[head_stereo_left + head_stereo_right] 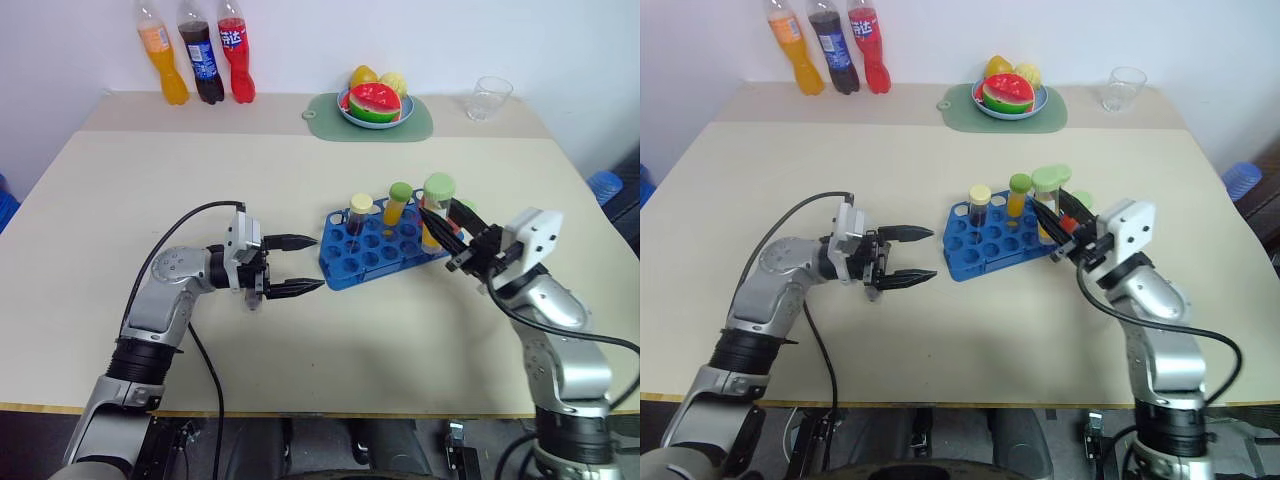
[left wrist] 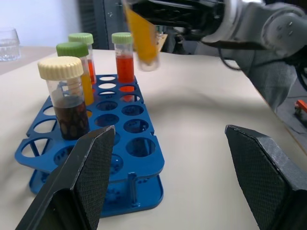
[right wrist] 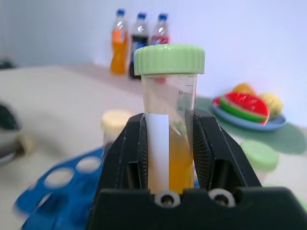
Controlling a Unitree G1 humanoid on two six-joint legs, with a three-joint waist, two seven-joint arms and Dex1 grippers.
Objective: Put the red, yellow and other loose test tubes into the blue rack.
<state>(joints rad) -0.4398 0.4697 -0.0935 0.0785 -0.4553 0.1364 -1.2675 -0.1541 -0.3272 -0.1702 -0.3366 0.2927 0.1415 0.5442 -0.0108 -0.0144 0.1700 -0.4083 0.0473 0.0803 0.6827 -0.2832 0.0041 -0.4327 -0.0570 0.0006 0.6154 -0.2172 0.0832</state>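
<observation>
The right gripper (image 1: 443, 228) is clamped on a green-capped clear plastic tube of yellow liquid (image 3: 169, 124), held just above the far-right end of the blue plastic rack (image 1: 375, 252). The left gripper (image 1: 305, 264) gapes wide beside the rack's near end. Tilted, the tube risks striking standing tubes or missing its hole, which the gripper hides.

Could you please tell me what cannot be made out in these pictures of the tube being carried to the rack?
- Held tube, right wrist view: its lower end is hidden by the right pincer.
- Blue rack, head views: which hole the tube is heading for cannot be told.
- Blue rack, left wrist view: the middle of its near edge is covered by a left pincer finger.
</observation>
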